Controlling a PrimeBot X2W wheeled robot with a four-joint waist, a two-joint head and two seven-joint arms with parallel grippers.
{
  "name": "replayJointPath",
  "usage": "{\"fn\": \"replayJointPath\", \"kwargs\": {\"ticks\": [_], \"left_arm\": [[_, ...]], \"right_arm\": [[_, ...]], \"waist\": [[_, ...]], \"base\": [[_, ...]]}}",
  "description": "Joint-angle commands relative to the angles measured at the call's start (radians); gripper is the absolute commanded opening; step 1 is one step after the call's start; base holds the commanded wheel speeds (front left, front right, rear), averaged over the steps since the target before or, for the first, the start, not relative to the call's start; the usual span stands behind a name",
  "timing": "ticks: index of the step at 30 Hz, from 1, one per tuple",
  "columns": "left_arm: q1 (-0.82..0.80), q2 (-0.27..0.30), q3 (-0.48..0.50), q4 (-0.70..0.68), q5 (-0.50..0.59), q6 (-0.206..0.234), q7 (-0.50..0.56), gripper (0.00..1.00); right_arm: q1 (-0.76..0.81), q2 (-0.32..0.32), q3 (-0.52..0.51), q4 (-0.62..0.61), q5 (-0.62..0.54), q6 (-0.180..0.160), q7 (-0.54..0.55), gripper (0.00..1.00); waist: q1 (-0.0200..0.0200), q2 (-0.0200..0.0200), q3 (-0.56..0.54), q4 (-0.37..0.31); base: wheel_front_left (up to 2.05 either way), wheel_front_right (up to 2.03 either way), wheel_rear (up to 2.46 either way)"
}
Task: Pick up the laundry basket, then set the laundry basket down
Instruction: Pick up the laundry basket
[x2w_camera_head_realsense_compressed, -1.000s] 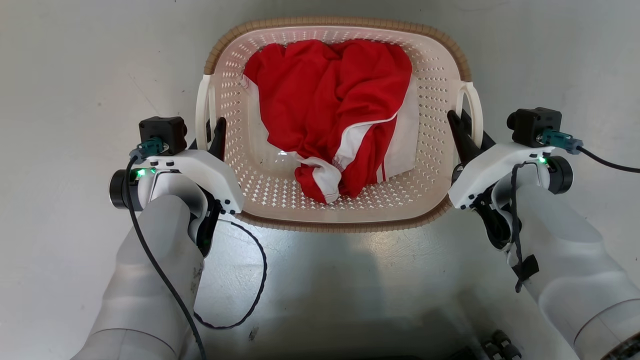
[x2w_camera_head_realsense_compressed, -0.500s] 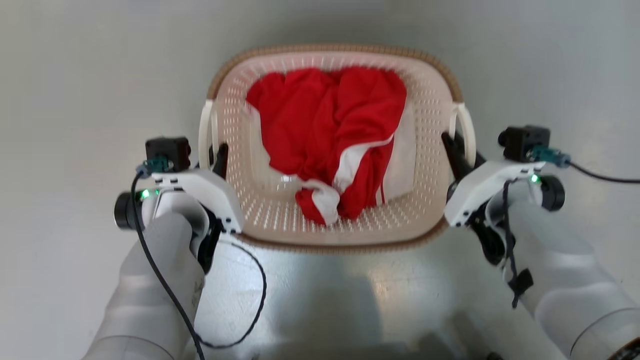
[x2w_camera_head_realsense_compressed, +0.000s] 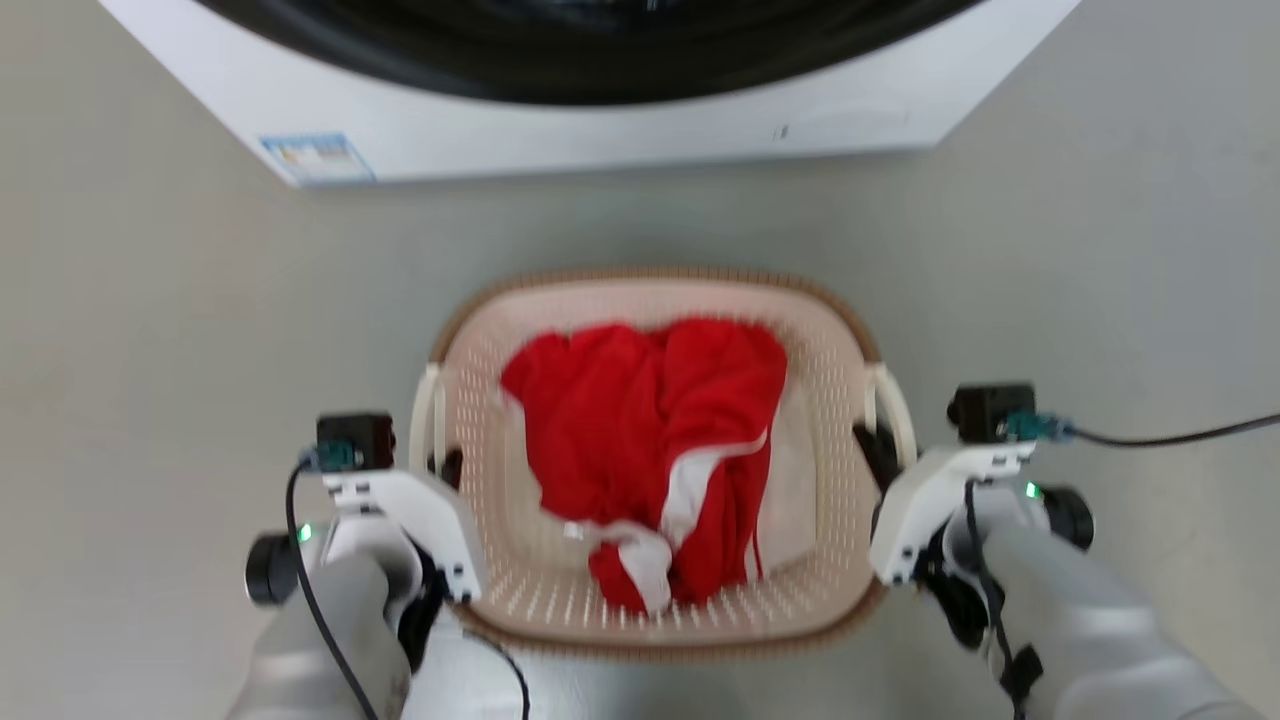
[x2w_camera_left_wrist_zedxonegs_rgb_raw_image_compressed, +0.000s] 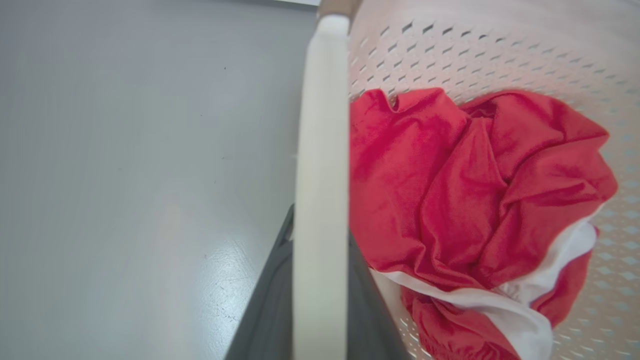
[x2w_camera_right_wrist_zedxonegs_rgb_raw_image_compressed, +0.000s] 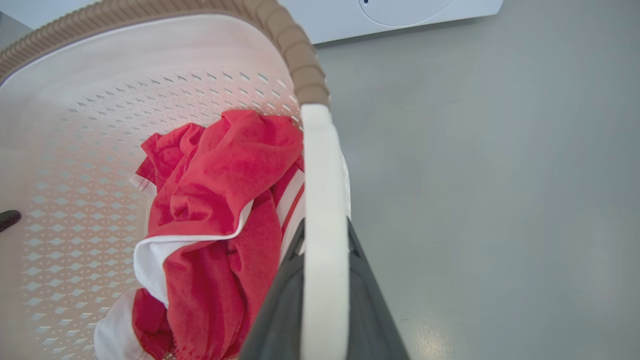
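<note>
Head view: the laundry basket (x2w_camera_head_realsense_compressed: 650, 275), holding red clothing (x2w_camera_head_realsense_compressed: 650, 420), lies between the left gripper (x2w_camera_head_realsense_compressed: 447, 468) and right gripper (x2w_camera_head_realsense_compressed: 868, 448), each clamped on a white side handle (x2w_camera_head_realsense_compressed: 428, 420), near a washing machine (x2w_camera_head_realsense_compressed: 600, 140); uneven arm motion could tilt it or slip a handle free.

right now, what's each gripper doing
Left gripper: shut on left handle of the basket.
Right gripper: shut on right handle.
</note>
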Motion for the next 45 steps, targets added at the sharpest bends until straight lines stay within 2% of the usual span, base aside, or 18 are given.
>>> {"fn": "replayJointPath", "kwargs": {"ticks": [1, 15, 32, 45], "left_arm": [[0.031, 0.023, 0.009, -0.009, -0.023, -0.006, 0.0, 0.0], [0.139, 0.023, -0.102, -0.002, -0.16, -0.006, 0.08, 0.0], [0.206, 0.023, -0.164, 0.005, -0.228, -0.001, 0.183, 0.0], [0.221, 0.023, -0.2, 0.007, -0.266, 0.003, 0.205, 0.0]], "right_arm": [[0.056, 0.013, 0.027, -0.01, 0.013, 0.008, 0.01, 0.0], [0.129, 0.011, 0.121, 0.001, 0.127, 0.008, 0.087, 0.0], [0.175, 0.012, 0.196, 0.01, 0.218, 0.008, 0.18, 0.0], [0.18, 0.008, 0.241, 0.01, 0.257, 0.008, 0.2, 0.0]], "waist": [[0.0, 0.0, -0.088, -0.009], [0.0, 0.0, -0.31, -0.016], [0.0, 0.0, -0.422, -0.005], [0.0, 0.0, -0.451, -0.01]], "base": [[0.0, 0.0, 0.0], [0.0, 0.0, 0.0], [0.0, 0.0, 0.0], [0.0, 0.0, 0.0]]}}
